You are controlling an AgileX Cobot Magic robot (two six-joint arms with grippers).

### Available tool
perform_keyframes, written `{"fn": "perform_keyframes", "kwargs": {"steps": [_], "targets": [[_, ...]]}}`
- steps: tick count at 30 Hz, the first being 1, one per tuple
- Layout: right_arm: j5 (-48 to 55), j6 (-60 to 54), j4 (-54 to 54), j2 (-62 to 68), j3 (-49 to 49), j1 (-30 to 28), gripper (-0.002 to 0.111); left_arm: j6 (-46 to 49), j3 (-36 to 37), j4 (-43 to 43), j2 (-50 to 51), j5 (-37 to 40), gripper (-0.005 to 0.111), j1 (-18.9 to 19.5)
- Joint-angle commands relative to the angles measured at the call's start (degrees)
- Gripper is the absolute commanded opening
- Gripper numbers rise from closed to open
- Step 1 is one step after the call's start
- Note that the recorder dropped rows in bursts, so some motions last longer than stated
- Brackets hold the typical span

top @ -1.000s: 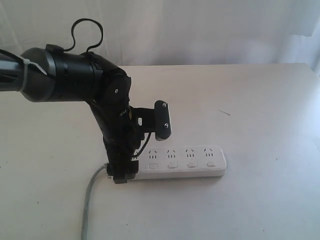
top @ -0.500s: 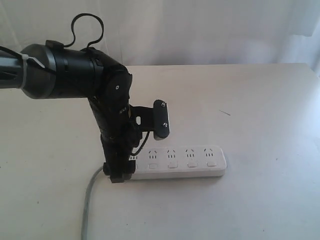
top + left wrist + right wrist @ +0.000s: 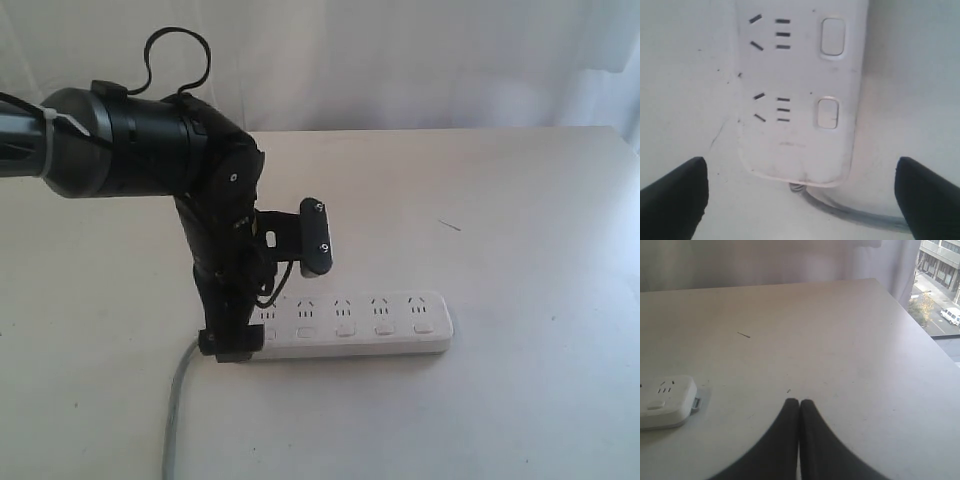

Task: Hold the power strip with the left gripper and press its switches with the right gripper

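Observation:
The white power strip (image 3: 360, 325) lies flat on the table, its grey cord (image 3: 178, 400) trailing off the left end. My left gripper (image 3: 233, 338) hangs low over that cord end. In the left wrist view the gripper (image 3: 800, 200) is open wide, its black fingertips (image 3: 677, 192) standing to either side of the strip's rounded end (image 3: 795, 150), apart from it. Two switches (image 3: 828, 112) show there, and a row of switches (image 3: 345, 329) in the exterior view. My right gripper (image 3: 799, 405) is shut and empty above bare table, to the right of the strip's far end (image 3: 665, 400).
The white table (image 3: 520, 220) carries a small dark scratch mark (image 3: 449, 225) behind the strip. The table's right edge (image 3: 935, 340) borders a window over a street. A white curtain hangs behind the table.
My left gripper has slid left along the strip toward the cord end, and its jaws have opened wider. The power strip has stayed in place.

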Motion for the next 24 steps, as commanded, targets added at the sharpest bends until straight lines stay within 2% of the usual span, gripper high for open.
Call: {"fn": "perform_keyframes", "kwargs": {"steps": [1,3,7,12,18,24], "targets": [[-0.39,0.08,0.21,-0.27,0.30,0.10,0.000,-4.65,-0.33,4.69,-0.06,0.39,0.105,0.30],[-0.39,0.08,0.21,-0.27,0.30,0.10,0.000,-4.39,-0.33,2.75,-0.06,0.70,0.105,0.18],[-0.39,0.08,0.21,-0.27,0.30,0.10,0.000,3.32,-0.33,-2.45,-0.06,0.55,0.105,0.18],[-0.39,0.08,0.21,-0.27,0.30,0.10,0.000,7.18,-0.46,-1.73,2.46,-0.98,0.105,0.18],[-0.39,0.08,0.21,-0.27,0.30,0.10,0.000,7.43,-5.28,-2.15,8.58,-1.38,0.105,0.29],[-0.39,0.08,0.21,-0.27,0.30,0.10,0.000,10.86,-6.98,-2.22,11.69,0.94,0.105,0.41]]}}
